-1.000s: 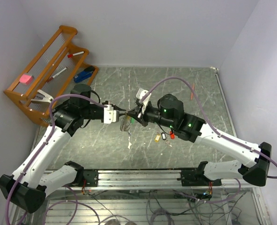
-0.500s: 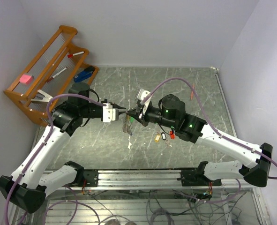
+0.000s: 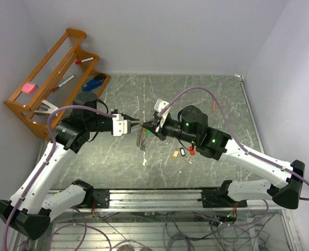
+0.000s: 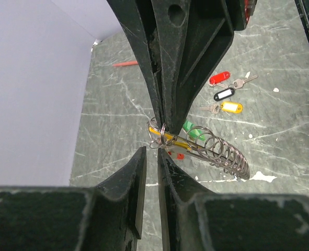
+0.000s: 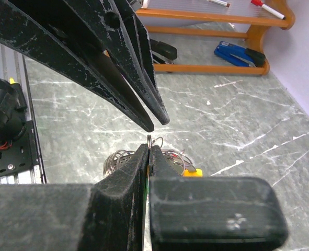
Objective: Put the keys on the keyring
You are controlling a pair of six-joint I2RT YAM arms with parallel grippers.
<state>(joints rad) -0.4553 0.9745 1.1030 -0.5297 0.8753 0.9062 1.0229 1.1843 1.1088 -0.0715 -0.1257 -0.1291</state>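
Note:
My right gripper (image 3: 146, 127) is shut on the keyring (image 4: 160, 134), a thin silvery ring with a yellow band. It holds the keyring above the table, and the ring's edge shows between the pads in the right wrist view (image 5: 150, 140). A green-tagged key (image 4: 194, 130) and a silvery wire coil (image 4: 223, 152) hang from it. My left gripper (image 3: 135, 123) points tip to tip at the ring. Its jaws stand a narrow gap apart (image 4: 152, 151), empty, just short of the ring. Red (image 4: 219, 78), black-and-white (image 4: 224, 94) and yellow (image 4: 231, 107) tagged keys (image 3: 183, 152) lie on the table, to the right of both grippers.
A wooden rack (image 3: 49, 78) stands at the back left with markers, a blue stapler (image 3: 94, 82) and a pink block (image 3: 29, 88). A red pen (image 3: 214, 106) lies at the back right. A metal rail (image 3: 154, 197) runs along the near edge.
My left gripper has risen slightly. My right gripper has stayed almost still, holding the ring with the coil hanging from it.

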